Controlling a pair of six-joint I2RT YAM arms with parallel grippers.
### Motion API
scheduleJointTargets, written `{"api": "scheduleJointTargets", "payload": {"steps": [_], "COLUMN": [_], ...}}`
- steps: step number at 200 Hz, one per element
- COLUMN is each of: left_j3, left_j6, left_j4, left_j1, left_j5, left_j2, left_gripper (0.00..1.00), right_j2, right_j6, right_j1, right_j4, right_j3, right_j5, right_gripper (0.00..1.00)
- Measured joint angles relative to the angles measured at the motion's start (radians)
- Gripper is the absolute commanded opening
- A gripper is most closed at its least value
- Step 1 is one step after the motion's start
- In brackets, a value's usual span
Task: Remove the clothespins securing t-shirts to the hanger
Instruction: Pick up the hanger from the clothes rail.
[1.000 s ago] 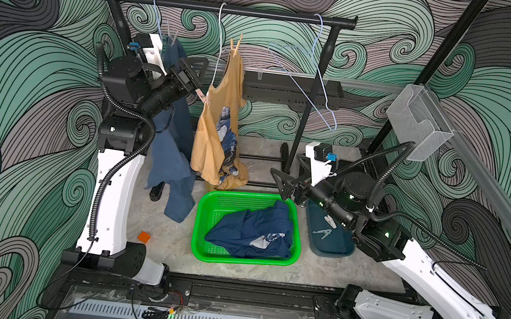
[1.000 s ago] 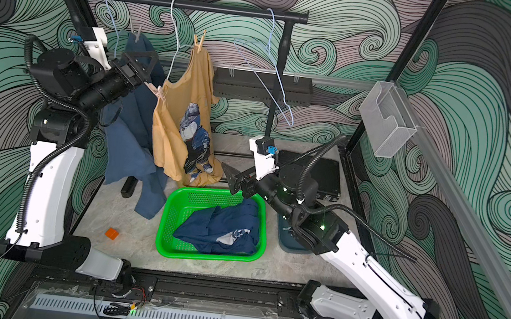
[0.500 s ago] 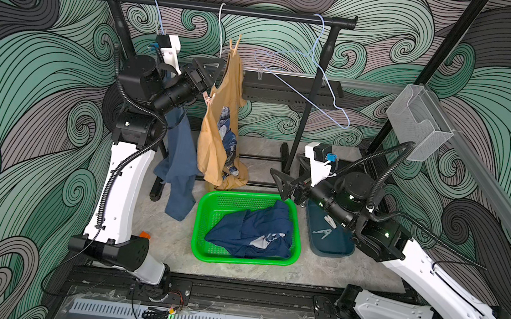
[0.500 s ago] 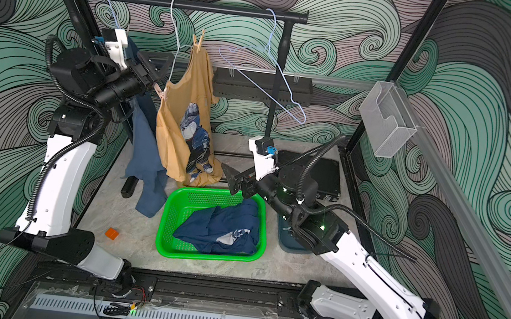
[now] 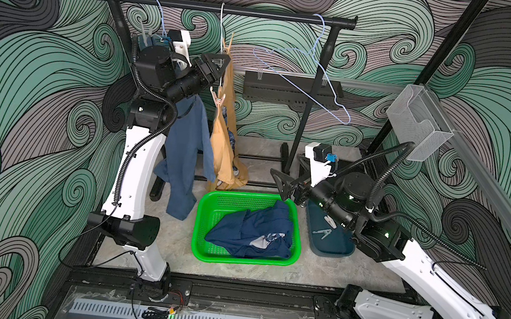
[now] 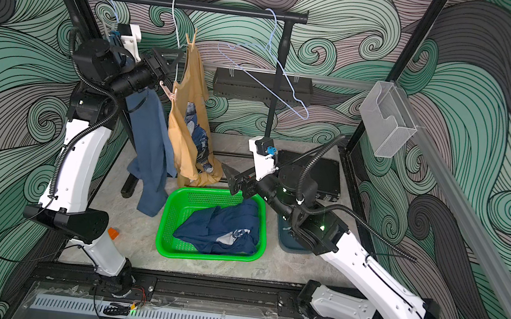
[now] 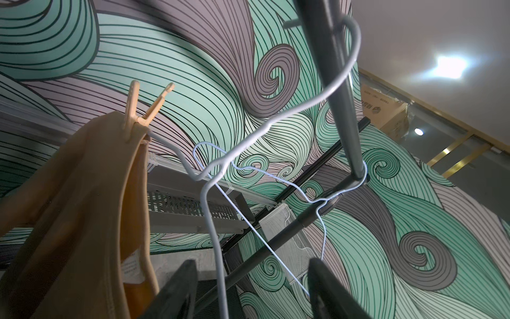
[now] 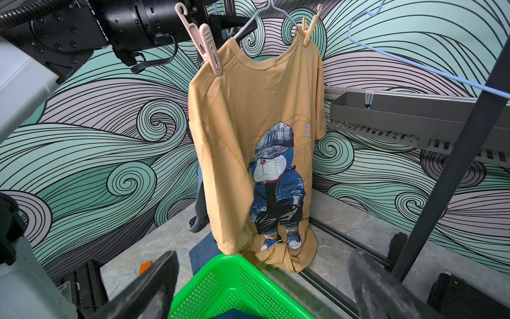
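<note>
The mustard t-shirt (image 5: pixel 225 137) hangs from the middle hanger (image 7: pixel 215 221). A pink clothespin (image 8: pixel 207 47) grips its lower shoulder and a tan clothespin (image 7: pixel 138 110) its upper one. My left gripper (image 5: pixel 217 62) is raised beside that hanger's neck, open, with the bare wire running between its fingers (image 7: pixel 176 290), nearer one of them. The blue t-shirt (image 5: pixel 187 146) droops from the hanger behind my left arm. The navy t-shirt (image 5: pixel 252 232) lies in the green basket (image 5: pixel 197 225). My right gripper (image 5: pixel 280 184) hovers open and empty over the basket's far right corner.
An empty pale blue hanger (image 5: pixel 302 77) hangs tilted at the right end of the black rail (image 5: pixel 264 13). A dark teal tray (image 5: pixel 332 247) to the right of the basket holds loose clothespins (image 5: pixel 321 232). A small orange piece (image 6: pixel 113 232) lies on the floor by my left arm's base.
My left arm has swung to the right, from the blue t-shirt to the middle hanger, and its jaws have narrowed. The empty hanger has swayed. My right arm has stayed still.
</note>
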State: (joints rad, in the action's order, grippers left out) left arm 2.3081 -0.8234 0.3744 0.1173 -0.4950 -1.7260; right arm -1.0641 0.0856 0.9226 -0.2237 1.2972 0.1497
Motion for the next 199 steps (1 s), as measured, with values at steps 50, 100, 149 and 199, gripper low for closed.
{"api": "scheduleJointTargets", "payload": {"steps": [50, 100, 149, 199], "left_j3": [0.140, 0.197, 0.127, 0.153], "left_j6": [-0.024, -0.026, -0.025, -0.047], "left_j4": [0.008, 0.054, 0.060, 0.049], "left_j1": [0.007, 0.014, 0.019, 0.021], "left_j5": [0.001, 0.014, 0.042, 0.040], "left_j2": [-0.097, -0.132, -0.124, -0.134], "left_gripper": [0.53, 0.52, 0.35, 0.12], "right_j2": [0.000, 0.000, 0.000, 0.000], "right_j6": [0.000, -0.001, -0.004, -0.007], "right_j1": [0.000, 0.000, 0.000, 0.000], "right_j4": [-0.002, -0.005, -0.005, -0.005], "right_j3": [0.000, 0.000, 0.000, 0.000], "right_j5": [0.001, 0.001, 0.002, 0.002], "right_gripper": [0.96, 0.96, 0.96, 0.96]}}
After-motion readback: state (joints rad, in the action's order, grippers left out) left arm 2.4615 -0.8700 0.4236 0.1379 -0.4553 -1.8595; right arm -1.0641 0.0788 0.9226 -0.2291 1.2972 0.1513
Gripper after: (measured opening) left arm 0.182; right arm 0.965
